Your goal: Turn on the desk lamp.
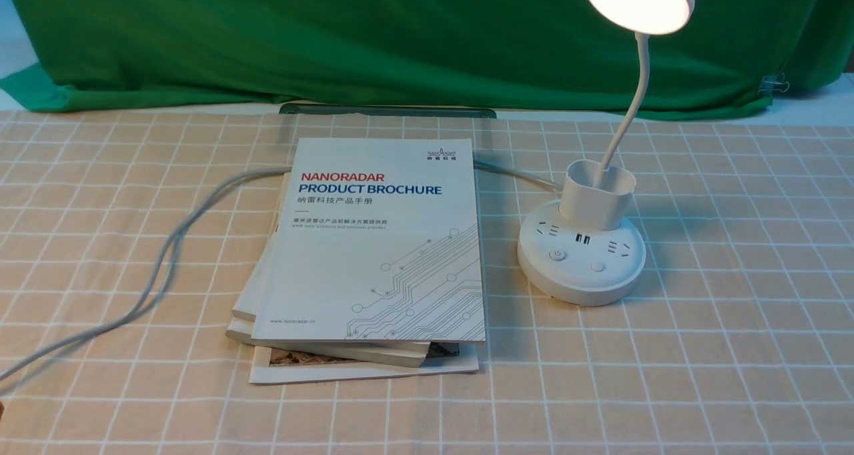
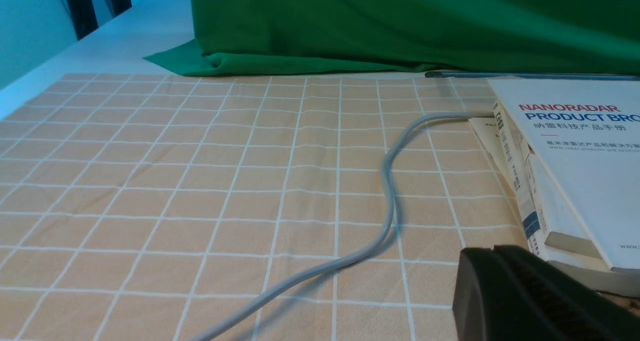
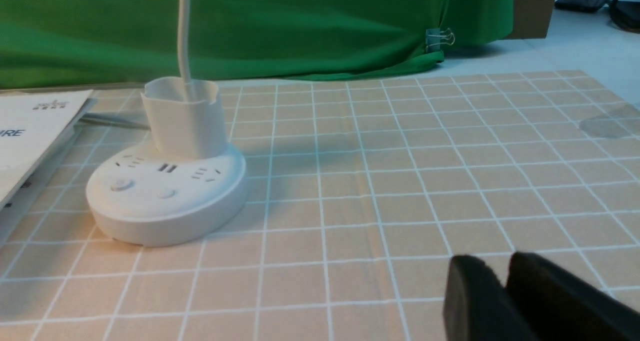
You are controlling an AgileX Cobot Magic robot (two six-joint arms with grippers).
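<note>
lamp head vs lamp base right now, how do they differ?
The lamp head glows; the lamp base is unlit. The lamp head sits high on the gooseneck, face tilted downward; the lamp base lies flat on the checked cloth. The lamp head's face is plain; the lamp base carries sockets and two buttons. Both are white and round.

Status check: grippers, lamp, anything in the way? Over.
Left gripper shut, empty, by the brochure stack. Right gripper part open, empty, apart from the desk lamp. Lamp head glowing, lit. Nothing between right gripper and lamp.
</note>
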